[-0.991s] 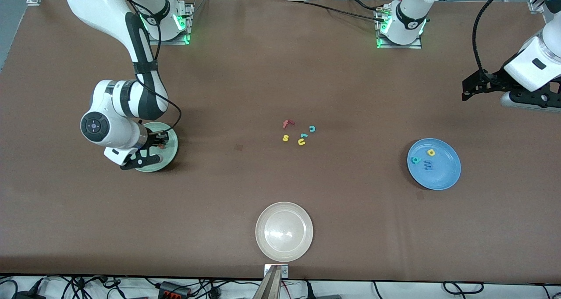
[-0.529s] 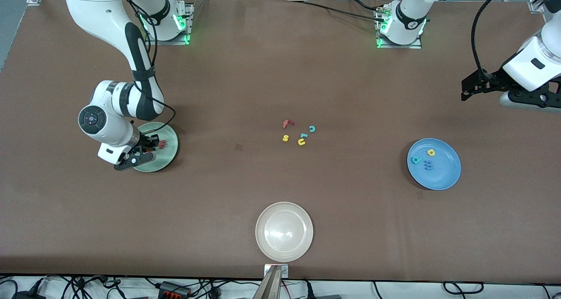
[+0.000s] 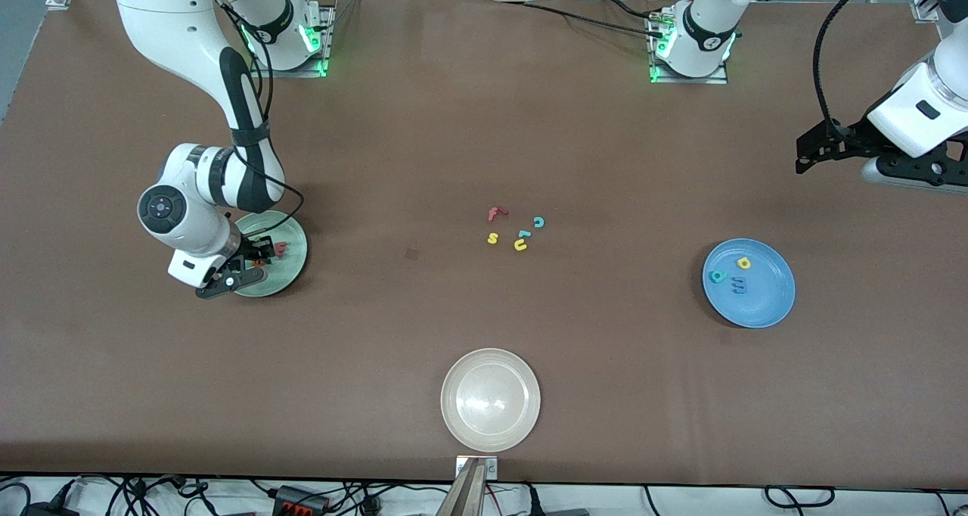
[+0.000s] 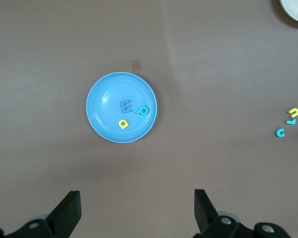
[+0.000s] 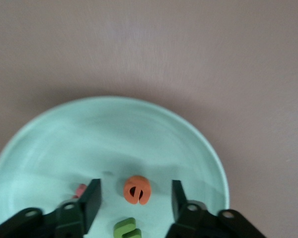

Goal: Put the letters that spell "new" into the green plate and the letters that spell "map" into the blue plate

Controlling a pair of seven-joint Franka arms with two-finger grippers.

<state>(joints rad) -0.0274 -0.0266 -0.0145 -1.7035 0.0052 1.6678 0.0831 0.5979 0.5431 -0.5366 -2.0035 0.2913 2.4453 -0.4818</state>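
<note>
My right gripper [image 3: 255,261] hangs low over the pale green plate [image 3: 291,270], open. The orange e [image 5: 137,190] lies loose on the plate [image 5: 114,134] between the spread fingers, touching neither. The green n [image 5: 126,229] lies beside it. The red-pink w [image 5: 80,190] peeks out from one finger and shows in the front view [image 3: 280,249]. The blue plate [image 3: 765,304] holds the yellow a [image 3: 744,262], teal p [image 3: 716,277] and blue m [image 3: 739,284]. My left gripper [image 4: 135,210] waits open and empty, high over bare table at the left arm's end.
An off-white plate [image 3: 490,399] sits near the front edge at the table's middle. Loose letters cluster mid-table: red f [image 3: 495,213], yellow s [image 3: 492,237], teal c [image 3: 538,222], yellow u [image 3: 520,245].
The right gripper has opened and let the orange e go onto the green plate, after shifting slightly over it. The left arm has not moved.
</note>
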